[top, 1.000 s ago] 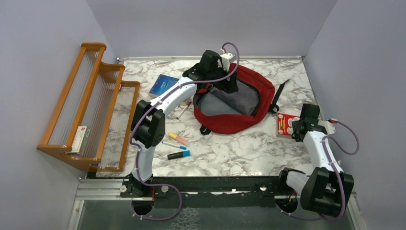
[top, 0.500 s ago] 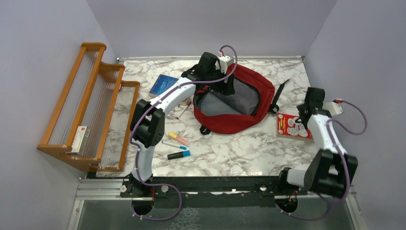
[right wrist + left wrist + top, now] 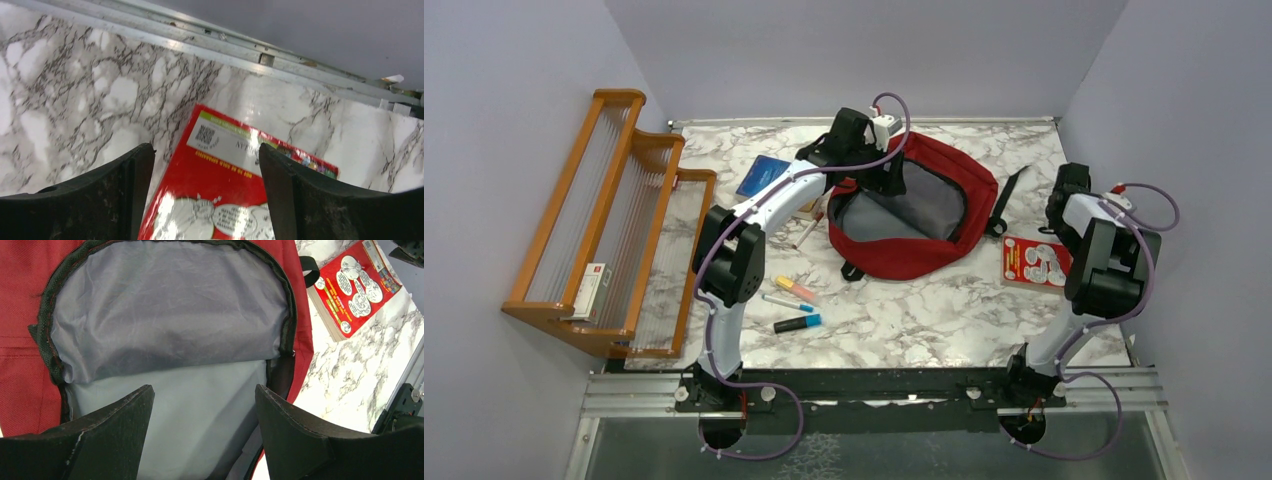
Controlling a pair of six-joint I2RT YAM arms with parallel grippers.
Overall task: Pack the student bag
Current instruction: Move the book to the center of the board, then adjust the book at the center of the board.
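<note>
The student bag [image 3: 959,172] is a big red backpack lying at the back middle of the table, its main pocket unzipped and its grey lining [image 3: 170,325] showing. My left gripper [image 3: 887,177] hovers over the left side of that opening. Its jaws [image 3: 204,407] stand open, with only lining between them. A red comic book [image 3: 1030,262] lies flat to the right of the bag. My right gripper [image 3: 1058,222] hangs just above the book's far end, open, and the book [image 3: 220,190] shows between its fingers, untouched.
A wooden rack [image 3: 614,215] runs along the left wall with a small box [image 3: 594,290] on its lower tier. A blue notebook [image 3: 766,177], a pen [image 3: 808,232] and several markers [image 3: 796,322] lie left of the bag. A black strap [image 3: 1010,194] trails toward the book.
My right arm has swung up and back over the red book, and its jaws have spread wider. My left gripper has drifted slightly left over the bag opening.
</note>
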